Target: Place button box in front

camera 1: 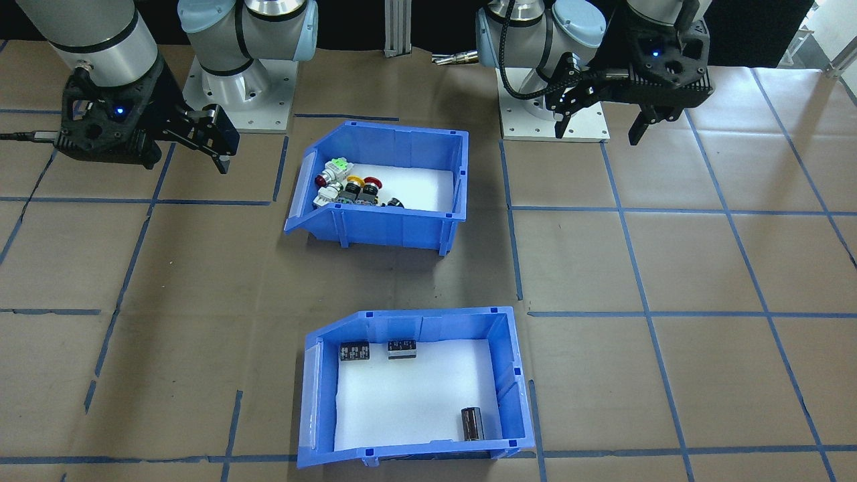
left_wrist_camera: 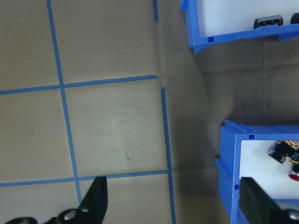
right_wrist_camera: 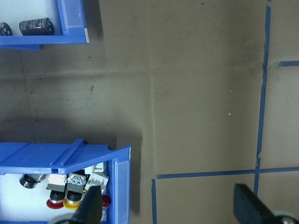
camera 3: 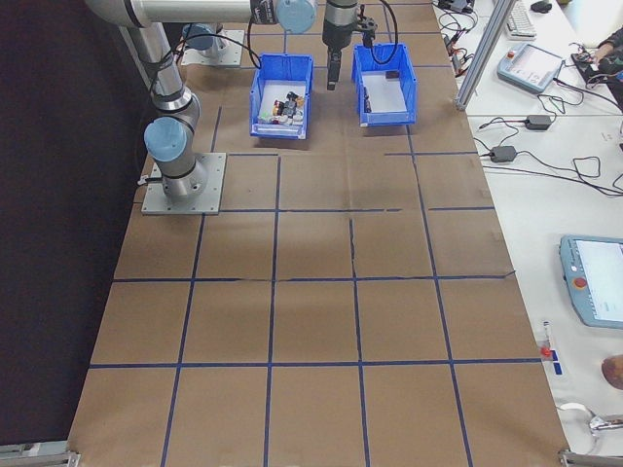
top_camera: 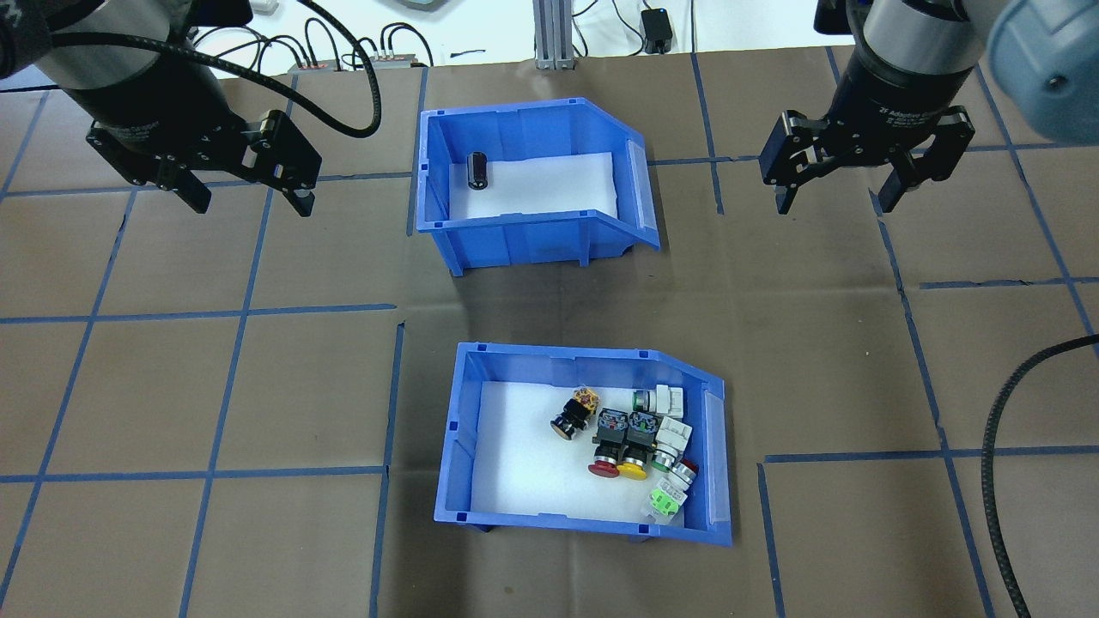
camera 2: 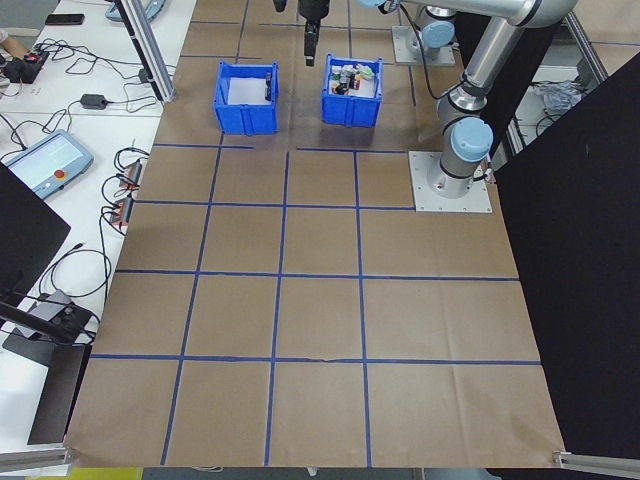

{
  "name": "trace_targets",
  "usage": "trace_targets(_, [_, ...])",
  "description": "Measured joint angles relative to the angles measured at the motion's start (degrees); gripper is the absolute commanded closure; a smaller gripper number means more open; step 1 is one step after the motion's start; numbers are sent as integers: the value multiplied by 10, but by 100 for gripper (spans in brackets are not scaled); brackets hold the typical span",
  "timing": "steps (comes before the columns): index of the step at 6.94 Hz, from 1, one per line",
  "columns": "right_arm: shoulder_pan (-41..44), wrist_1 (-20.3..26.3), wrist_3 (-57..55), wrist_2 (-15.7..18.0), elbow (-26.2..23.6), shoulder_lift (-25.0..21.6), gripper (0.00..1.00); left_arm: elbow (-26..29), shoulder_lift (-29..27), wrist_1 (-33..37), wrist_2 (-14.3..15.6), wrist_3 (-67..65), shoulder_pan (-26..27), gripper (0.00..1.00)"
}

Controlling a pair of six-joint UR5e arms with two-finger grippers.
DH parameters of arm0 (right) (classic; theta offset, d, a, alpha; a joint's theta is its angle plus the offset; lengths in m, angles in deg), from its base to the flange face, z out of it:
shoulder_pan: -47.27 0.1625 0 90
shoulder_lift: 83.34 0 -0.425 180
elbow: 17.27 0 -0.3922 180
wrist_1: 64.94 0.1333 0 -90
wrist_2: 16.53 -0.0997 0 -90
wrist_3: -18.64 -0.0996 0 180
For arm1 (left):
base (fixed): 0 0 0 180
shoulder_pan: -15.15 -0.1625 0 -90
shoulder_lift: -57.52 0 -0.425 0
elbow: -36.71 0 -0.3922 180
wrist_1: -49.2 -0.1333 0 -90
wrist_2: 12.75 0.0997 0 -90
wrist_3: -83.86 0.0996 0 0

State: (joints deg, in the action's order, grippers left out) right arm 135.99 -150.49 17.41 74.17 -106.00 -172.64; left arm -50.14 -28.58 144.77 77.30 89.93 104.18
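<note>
The button box (top_camera: 558,365) is a blue bin with a sloped cut-away side and a white floor. It stands on the table's near half, close to the robot's base. Green, red, yellow, black and white push-buttons (top_camera: 635,438) cluster at its right end. The front-facing view shows the same box (camera 1: 395,227) in its upper middle. My left gripper (top_camera: 249,202) hovers open and empty over the table at far left. My right gripper (top_camera: 837,204) hovers open and empty at far right. Each wrist view catches a corner of the box (left_wrist_camera: 229,158) (right_wrist_camera: 60,156) between open fingers.
A like blue bin (top_camera: 524,236) with dark cylindrical parts (camera 1: 402,349) stands beyond the button box, on the far side from the robot. Brown paper with blue tape lines covers the table. Desks with cables and pendants line the table's far side.
</note>
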Motion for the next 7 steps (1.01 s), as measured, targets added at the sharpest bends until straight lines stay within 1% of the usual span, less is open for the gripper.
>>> trace_targets(3, [0,0,0,0,-1,0,0,-17,12,-3,-1,1,0,0])
trace_targets(7, [-1,0,1,3,4,5,0,-14,8,-4,-1,2,0,0])
